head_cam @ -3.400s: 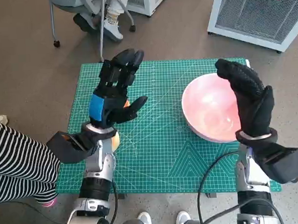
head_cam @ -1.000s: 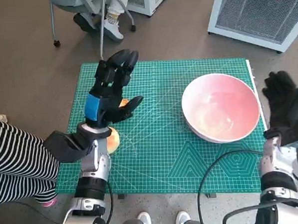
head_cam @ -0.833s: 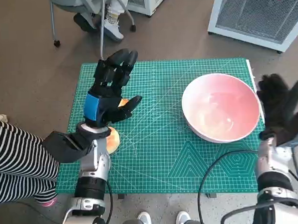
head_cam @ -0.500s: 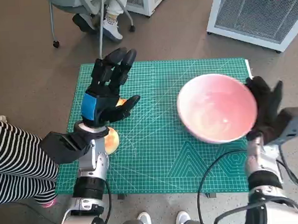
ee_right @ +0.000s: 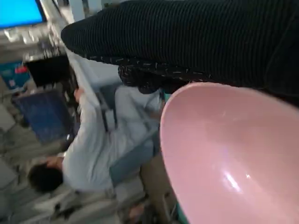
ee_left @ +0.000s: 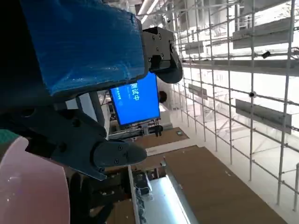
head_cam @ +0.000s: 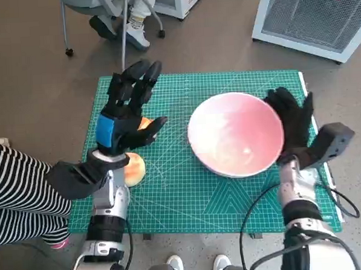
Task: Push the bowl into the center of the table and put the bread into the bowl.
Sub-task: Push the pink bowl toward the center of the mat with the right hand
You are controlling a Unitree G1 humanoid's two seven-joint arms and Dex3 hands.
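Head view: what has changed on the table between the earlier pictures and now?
The right hand swung out past the mat's right edge, came back against the pink bowl and pushed it left toward the centre of the green mat. The left hand stayed raised and spread over the bread, which has not moved.

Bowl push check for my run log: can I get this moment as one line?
phase: pushing | right hand: against bowl rim | left hand: open above bread | bread: not in bowl
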